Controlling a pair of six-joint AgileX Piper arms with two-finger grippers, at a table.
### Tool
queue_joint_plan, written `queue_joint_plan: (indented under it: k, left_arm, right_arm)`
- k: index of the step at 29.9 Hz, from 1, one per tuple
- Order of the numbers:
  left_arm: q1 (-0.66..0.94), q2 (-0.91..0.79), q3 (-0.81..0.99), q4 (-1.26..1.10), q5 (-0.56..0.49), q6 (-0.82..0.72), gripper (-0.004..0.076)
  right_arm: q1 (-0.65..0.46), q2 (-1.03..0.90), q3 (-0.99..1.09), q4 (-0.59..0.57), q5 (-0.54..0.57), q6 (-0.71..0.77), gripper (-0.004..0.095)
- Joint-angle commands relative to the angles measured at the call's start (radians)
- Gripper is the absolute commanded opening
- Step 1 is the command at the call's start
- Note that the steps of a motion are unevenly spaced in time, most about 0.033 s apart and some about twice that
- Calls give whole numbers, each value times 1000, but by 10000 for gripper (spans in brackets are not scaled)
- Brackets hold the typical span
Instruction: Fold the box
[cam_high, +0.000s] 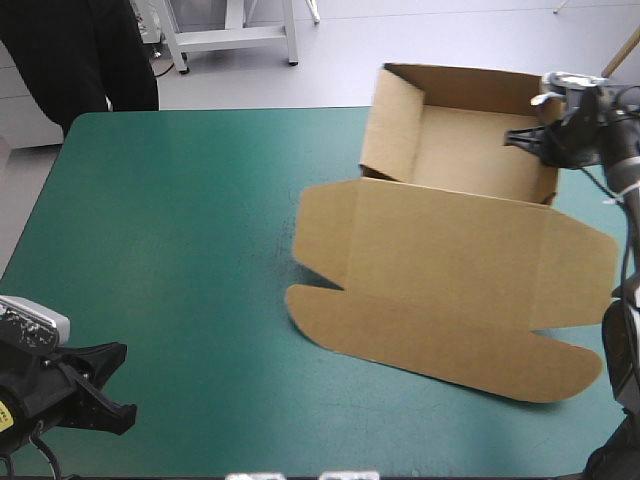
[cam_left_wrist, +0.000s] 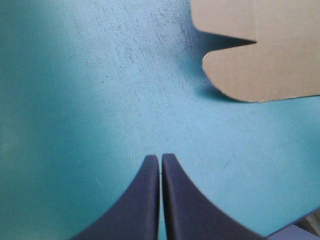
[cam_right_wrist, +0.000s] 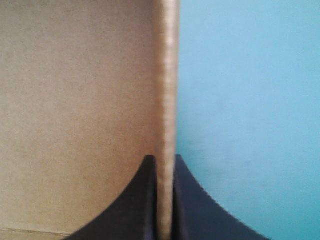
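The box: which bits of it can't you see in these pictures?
High view: the right jaws and arm cover part of the right side of the box and the right tip of the lid.
Left wrist view: only part of the lid and its flaps shows; the picture's edge cuts off the rest.
Right wrist view: only one wall, pinched in the right jaws, and part of the box's inside; everything else is out of frame.
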Motion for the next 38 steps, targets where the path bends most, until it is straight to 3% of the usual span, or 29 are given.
queue_joint_plan:
  k: [1, 8, 16, 19, 25, 27, 38]
  left_arm:
    - [0, 7, -22, -13, 18, -6, -8]
    - [0, 7, -22, -13, 18, 4, -8]
    - [0, 7, -22, -13, 9, 4, -8]
    - [0, 7, -22, -13, 1, 4, -8]
    - [0, 7, -22, -13, 1, 4, -8]
    - [0, 7, -22, -13, 1, 4, -8]
    - [0, 7, -22, -11, -2, 28, -8]
  right_arm:
    - [-152, -46, -40, -7, -6, -33, -21]
    - [-355, 18, -40, -5, -21, -112, -21]
    - [-461, 132, -40, -8, 15, -221, 15]
    - [-482, 174, -40, -8, 59, -221, 199]
    - [-499, 202, -40, -12, 92, -203, 813]
    - [-499, 193, -43, -10, 92, -202, 938]
    - [-499, 5, -75, 26, 92, -202, 924]
